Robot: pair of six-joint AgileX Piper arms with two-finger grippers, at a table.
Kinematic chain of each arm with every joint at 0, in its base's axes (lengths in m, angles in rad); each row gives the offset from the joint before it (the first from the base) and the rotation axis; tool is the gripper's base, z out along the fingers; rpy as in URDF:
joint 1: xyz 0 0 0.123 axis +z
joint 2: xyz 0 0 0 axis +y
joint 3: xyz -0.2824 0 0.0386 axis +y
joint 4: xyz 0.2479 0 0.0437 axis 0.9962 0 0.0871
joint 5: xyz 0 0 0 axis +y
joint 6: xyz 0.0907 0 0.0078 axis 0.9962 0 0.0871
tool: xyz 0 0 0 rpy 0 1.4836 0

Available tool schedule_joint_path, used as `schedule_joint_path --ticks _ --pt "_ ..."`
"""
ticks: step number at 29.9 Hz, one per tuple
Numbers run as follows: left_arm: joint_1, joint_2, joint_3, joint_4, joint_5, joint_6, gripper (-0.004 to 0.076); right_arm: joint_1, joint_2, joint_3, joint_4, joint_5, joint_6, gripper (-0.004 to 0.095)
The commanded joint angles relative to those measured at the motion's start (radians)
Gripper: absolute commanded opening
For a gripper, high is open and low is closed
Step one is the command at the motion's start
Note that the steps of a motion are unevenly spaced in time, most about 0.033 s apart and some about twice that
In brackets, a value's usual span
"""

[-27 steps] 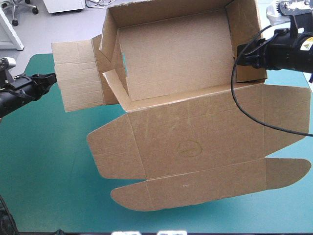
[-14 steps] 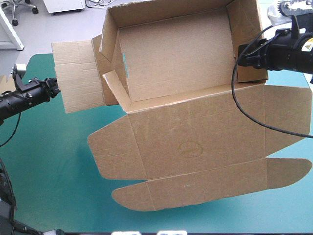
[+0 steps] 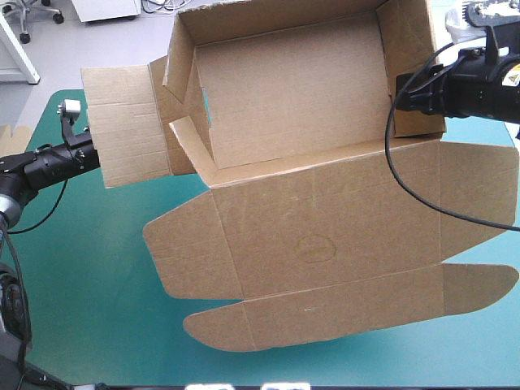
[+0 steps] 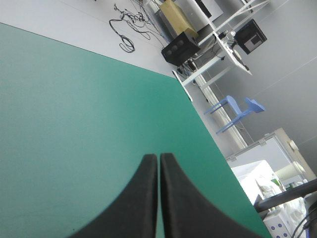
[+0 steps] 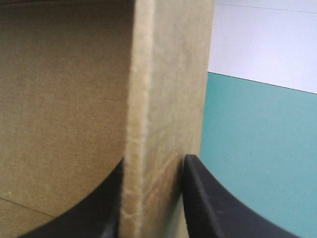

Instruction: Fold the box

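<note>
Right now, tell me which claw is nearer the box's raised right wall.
Right. The right claw is clamped on that wall; the left claw, shut, is across the box by its outspread left flap.

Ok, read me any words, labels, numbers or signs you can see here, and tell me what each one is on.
No text can be read in any view.
Oval stamp on the flat panel of the box: a faint outline, with nothing legible inside it.
Yellow label on the right arm: too small to read.
</note>
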Motion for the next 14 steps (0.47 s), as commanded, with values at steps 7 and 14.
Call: schedule_joint_path --ticks 7,14 --pt "-0.095 -0.090 -0.034 -0.079 0.115 -0.026 0.0010 -0.007 -0.031 -0.029 0.045 -0.029 0.013 0.0000" --pt "-0.122 -0.169 -0.034 -0.078 0.115 -0.061 0.0010 -0.007 -0.031 -0.029 0.040 -0.031 0.013 0.0000"
